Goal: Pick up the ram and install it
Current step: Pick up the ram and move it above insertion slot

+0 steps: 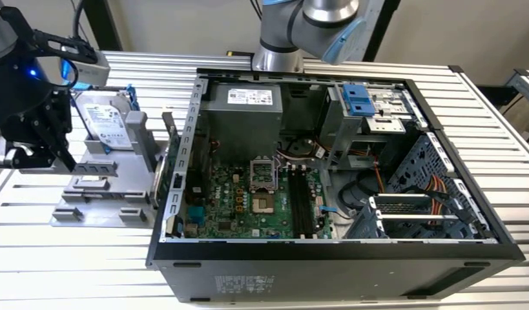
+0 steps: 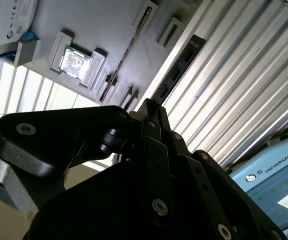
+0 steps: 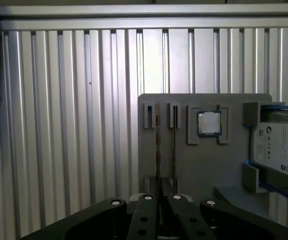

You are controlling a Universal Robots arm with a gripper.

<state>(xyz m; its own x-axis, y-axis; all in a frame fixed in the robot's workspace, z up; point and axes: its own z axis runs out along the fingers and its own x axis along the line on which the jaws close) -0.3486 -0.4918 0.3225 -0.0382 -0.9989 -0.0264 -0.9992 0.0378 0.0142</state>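
Note:
The ram (image 3: 158, 150) is held on edge in my gripper above the grey holder (image 3: 204, 170), showing as a thin brown-edged strip; a second like strip (image 3: 174, 150) stands in a slot of the holder. In the second wrist view the ram (image 2: 126, 57) is a dark strip at my fingertips. My black gripper (image 3: 161, 197) holds the ram between its closed fingers. In the exterior view the gripper (image 1: 64, 161) hangs above the holder (image 1: 101, 206), on the exterior view's left of the open computer case (image 1: 174, 194).
A silver hard drive (image 1: 104, 126) with blue rails leans at the holder's far side. A small square processor chip (image 3: 209, 123) lies in a pocket by the ram slots. Long black memory slots (image 1: 300, 203) run along the motherboard. The table is ribbed aluminium (image 3: 63, 125).

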